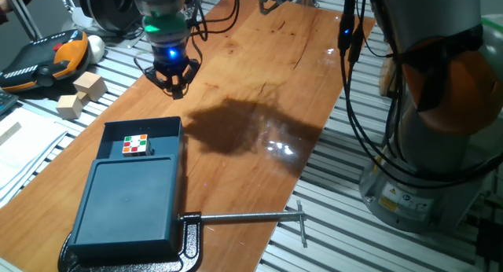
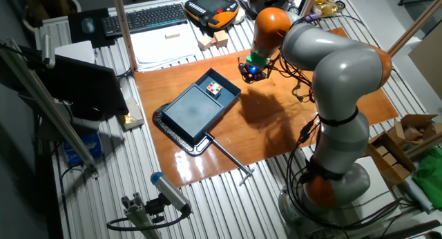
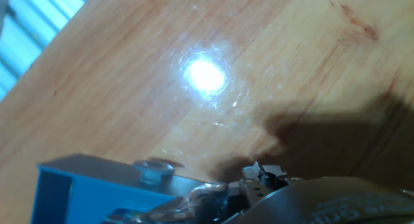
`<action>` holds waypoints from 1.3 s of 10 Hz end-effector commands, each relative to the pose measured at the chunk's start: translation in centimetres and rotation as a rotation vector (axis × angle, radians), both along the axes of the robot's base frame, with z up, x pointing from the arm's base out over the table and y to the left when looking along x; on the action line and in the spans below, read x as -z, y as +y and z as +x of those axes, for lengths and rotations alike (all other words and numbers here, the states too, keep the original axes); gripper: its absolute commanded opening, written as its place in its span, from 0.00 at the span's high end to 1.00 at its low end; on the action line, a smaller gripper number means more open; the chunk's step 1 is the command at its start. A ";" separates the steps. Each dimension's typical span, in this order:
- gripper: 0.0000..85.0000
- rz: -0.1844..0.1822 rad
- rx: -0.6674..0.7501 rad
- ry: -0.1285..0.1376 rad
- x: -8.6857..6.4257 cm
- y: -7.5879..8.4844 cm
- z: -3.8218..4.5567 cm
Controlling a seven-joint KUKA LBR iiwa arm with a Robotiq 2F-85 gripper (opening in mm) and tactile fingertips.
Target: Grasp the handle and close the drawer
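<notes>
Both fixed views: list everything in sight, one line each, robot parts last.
drawer: one, dark teal, pulled out of the box's far end
handle: one, dark teal, on the drawer's front wall
cube: one, multicoloured puzzle, inside the drawer
box: one, dark teal, at the board's near-left corner
clamp: one, black frame with silver rod, grips the box's base
board: one, brown wood, on the slatted table
blocks: three, pale wood, left of the board
pendant: one, orange and black, far left
keyboard: one, black, beyond the board
arm: one, grey and orange
pincer: one, black, above the board beyond the drawer; shut
</notes>
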State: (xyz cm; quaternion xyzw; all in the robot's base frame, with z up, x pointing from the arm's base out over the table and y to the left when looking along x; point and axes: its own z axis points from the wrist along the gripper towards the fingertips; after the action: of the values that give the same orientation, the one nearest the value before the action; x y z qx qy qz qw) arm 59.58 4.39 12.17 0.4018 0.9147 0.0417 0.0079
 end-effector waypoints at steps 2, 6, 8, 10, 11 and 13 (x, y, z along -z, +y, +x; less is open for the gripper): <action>0.98 0.001 0.060 0.003 0.8 0.0 0.65; 0.98 0.017 0.055 0.026 2.4 0.9 2.08; 0.98 0.030 0.052 0.037 2.9 1.4 2.65; 0.98 0.042 0.055 0.044 3.1 2.0 2.96; 0.98 0.045 0.054 0.045 3.1 2.1 3.06; 0.98 0.050 0.057 0.047 3.5 2.4 3.33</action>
State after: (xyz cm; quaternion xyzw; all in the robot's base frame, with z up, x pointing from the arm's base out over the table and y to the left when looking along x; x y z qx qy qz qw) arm 62.89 6.78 8.66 0.4287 0.9015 0.0544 -0.0226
